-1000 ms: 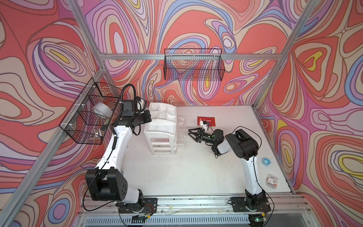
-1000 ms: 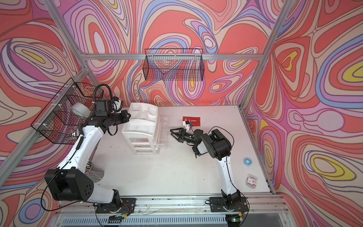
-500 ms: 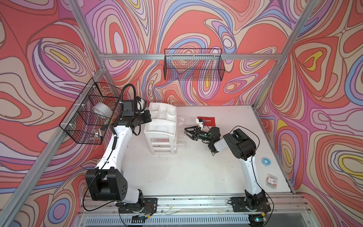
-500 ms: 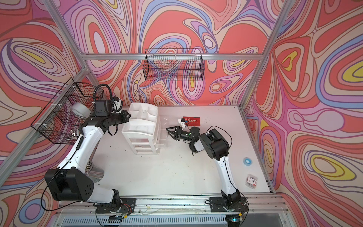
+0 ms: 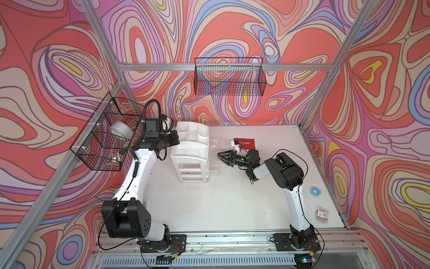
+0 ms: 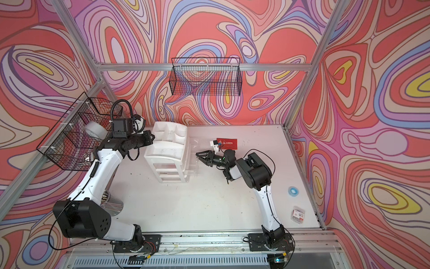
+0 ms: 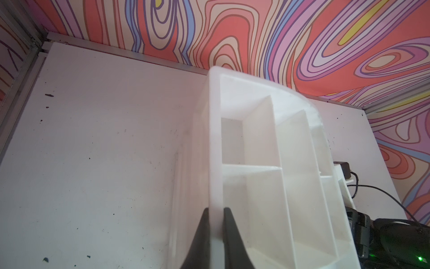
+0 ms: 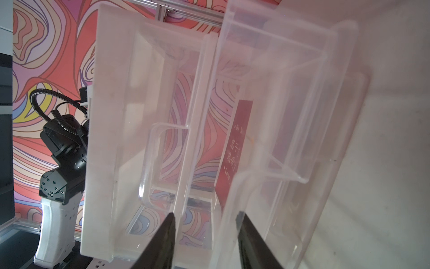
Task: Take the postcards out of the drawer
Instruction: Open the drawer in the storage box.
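A white organizer (image 5: 190, 149) stands mid-table with clear drawers (image 5: 214, 160) pulled out on its right side. My left gripper (image 7: 216, 216) is shut on the organizer's side wall (image 7: 215, 139); in a top view it sits at the organizer's left rear (image 5: 176, 139). My right gripper (image 5: 221, 158) is open at the drawer fronts. In the right wrist view its jaws (image 8: 206, 223) straddle clear drawer walls, and one red postcard (image 8: 235, 149) with white characters lies in a drawer (image 8: 290, 116). Another red postcard (image 5: 247, 144) lies flat on the table behind the right gripper, in both top views (image 6: 229, 144).
Two wire baskets hang on the walls, one at the back (image 5: 229, 79) and one at the left (image 5: 104, 137) with a tape roll (image 5: 121, 130). A blue ring (image 5: 314, 191) and a small clear box (image 5: 323, 214) lie near the right edge. A metal cup (image 6: 112, 205) stands behind the left arm.
My right gripper has moved left from mid-table up to the pulled-out drawers, and its jaws have narrowed. The left arm has stayed on the organizer.
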Robot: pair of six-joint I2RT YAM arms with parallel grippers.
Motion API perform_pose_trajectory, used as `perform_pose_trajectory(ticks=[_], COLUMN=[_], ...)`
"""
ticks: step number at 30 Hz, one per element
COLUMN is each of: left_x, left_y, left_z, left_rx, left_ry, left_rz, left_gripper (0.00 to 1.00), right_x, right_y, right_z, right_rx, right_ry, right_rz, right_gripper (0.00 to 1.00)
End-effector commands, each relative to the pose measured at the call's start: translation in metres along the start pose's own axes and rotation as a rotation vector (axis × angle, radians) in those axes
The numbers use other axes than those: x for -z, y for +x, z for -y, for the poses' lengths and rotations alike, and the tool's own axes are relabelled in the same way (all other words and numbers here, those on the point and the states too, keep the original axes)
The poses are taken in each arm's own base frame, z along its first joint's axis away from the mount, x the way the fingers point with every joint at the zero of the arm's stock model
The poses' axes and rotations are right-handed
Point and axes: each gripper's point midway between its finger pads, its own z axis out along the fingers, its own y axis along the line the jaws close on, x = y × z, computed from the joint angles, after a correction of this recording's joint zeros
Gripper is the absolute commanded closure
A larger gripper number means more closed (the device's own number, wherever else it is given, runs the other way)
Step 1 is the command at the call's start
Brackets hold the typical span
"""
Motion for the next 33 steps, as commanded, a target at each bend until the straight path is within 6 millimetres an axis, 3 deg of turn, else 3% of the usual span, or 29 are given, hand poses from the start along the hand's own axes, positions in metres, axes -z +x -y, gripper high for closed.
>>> perform_pose_trajectory(ticks=[1, 12, 33], left_x=[-0.004, 0.001, 0.000], left_y=[0.023, 0.021, 0.022], left_z=[-0.022, -0.022, -0.025], left_rx=[-0.012, -0.017, -0.021], left_ry=[-0.090, -0.101, -0.113], left_rz=[-0.071, -0.060, -0.063], left_gripper=[1.00, 1.00, 1.00], right_x=[0.000, 0.012, 0.047], right_y=[0.005, 0.000, -0.014], right_z=[-0.007, -0.027, -0.028], right_rx=[0.006, 0.036, 0.036], right_ry=[0.003, 0.005, 0.069], right_rz=[-0.013, -0.011, -0.015], right_gripper=[0.58, 0.59, 0.60])
